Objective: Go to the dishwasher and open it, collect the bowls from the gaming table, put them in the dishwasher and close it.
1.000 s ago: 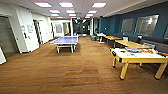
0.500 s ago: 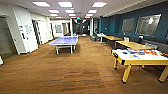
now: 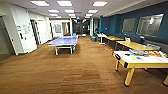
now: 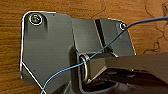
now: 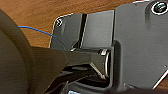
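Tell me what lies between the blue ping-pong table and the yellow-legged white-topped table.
In the head view, bare wood-look floor stretches between the ping-pong table and the white-topped table; nothing stands on it.

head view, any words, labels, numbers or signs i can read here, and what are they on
No text can be read.
White wall column: sheets of paper and a dark panel, print too blurred to read.
Ceiling sign at the far end of the room: a small green glow, lettering too small to read.
White-topped table with yellow legs: colourful items lying on it, any print too blurred to read.
Blue table-tennis table: no markings legible.
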{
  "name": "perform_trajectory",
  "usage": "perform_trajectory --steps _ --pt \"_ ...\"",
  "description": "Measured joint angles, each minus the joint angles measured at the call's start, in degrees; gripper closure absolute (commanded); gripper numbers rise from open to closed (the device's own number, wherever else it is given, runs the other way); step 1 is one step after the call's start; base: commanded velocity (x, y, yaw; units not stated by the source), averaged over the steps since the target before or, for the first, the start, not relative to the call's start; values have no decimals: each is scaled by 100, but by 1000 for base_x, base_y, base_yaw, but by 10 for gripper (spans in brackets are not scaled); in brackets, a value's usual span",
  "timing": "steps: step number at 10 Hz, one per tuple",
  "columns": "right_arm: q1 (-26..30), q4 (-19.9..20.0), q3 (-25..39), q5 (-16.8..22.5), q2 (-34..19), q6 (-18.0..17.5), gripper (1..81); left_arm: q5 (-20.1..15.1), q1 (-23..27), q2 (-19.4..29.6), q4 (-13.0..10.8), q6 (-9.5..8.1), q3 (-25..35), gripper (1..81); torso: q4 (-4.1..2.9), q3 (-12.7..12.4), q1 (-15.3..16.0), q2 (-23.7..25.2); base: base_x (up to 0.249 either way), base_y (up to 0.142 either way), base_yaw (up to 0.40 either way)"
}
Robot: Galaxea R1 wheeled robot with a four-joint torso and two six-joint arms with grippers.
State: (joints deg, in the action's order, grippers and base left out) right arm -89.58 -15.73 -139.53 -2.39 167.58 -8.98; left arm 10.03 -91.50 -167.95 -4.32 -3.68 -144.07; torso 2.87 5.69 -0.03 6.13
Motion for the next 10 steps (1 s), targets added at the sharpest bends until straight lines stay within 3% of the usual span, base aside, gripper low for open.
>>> perform_trajectory --steps 10 --pt "-39 -21 -43 -13 -7 0 10 -6 -30 -22 0 0 -1 10 0 0 2 0 241 0 0"
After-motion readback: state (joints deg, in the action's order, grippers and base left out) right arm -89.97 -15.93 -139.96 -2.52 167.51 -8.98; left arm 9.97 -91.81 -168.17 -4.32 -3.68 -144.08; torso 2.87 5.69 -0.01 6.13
